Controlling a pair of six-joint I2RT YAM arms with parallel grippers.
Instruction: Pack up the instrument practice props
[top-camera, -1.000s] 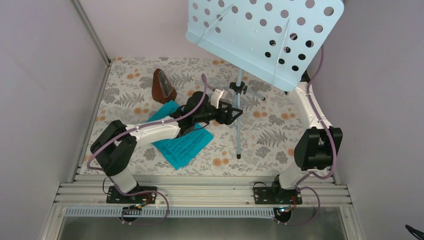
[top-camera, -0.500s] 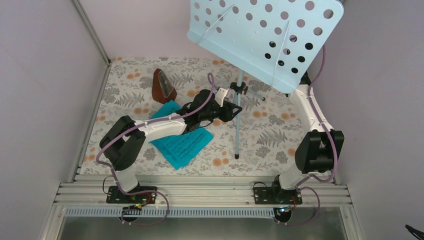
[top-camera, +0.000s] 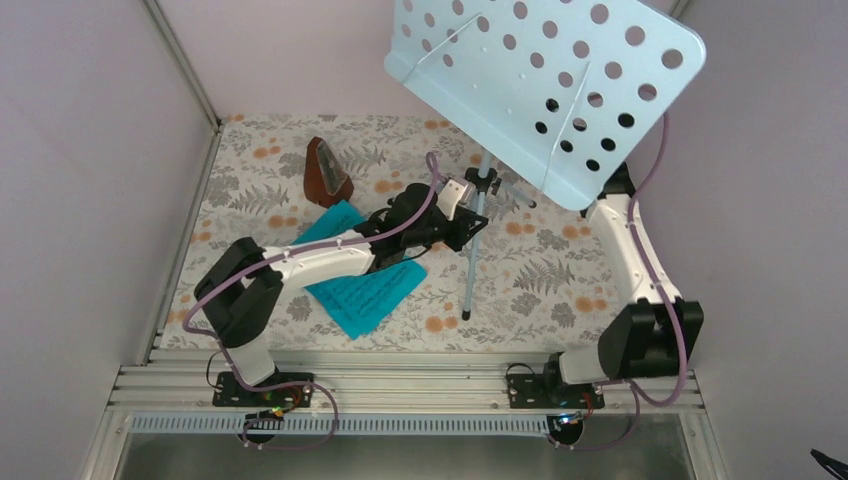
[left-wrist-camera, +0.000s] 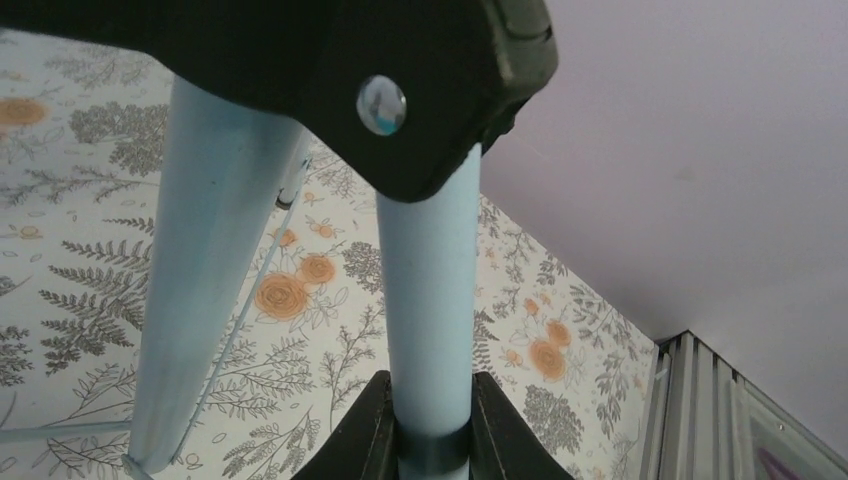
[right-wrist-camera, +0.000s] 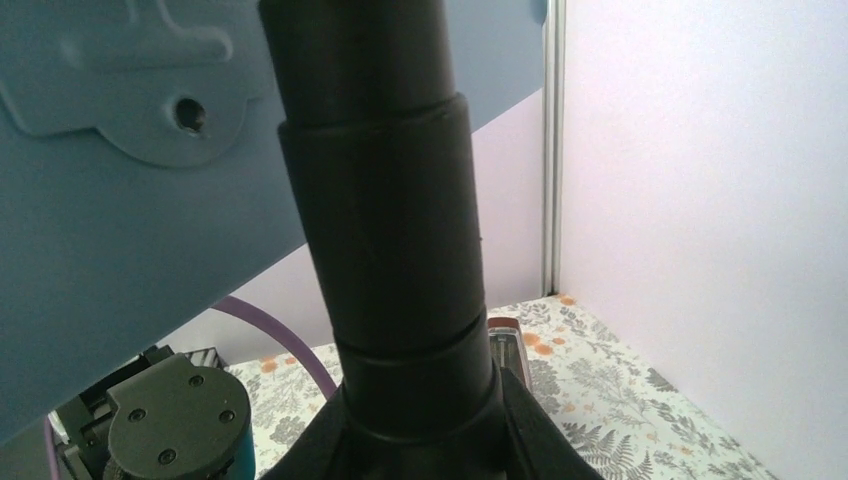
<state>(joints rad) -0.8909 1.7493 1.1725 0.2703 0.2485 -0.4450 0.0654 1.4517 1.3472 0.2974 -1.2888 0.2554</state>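
Over the last second the music stand (top-camera: 560, 80) has swung. Its perforated desk now sits higher and nearer the far right corner, and the long leg's foot has barely moved. The left gripper (left-wrist-camera: 430, 440) is clamped on a pale blue tube, the right gripper (right-wrist-camera: 420, 435) on the black shaft under the desk, so folding looks begun, not finished. The metronome (top-camera: 325, 175) stands near the far left corner. The teal sheet (top-camera: 372, 295) lies left of centre, partly under the left arm. From above, the desk hides the right gripper.

music stand (top-camera: 520, 112) top edge cropped | right gripper (right-wrist-camera: 415, 445) hidden behind it overhead | teal sheet (top-camera: 365, 300) partly covered
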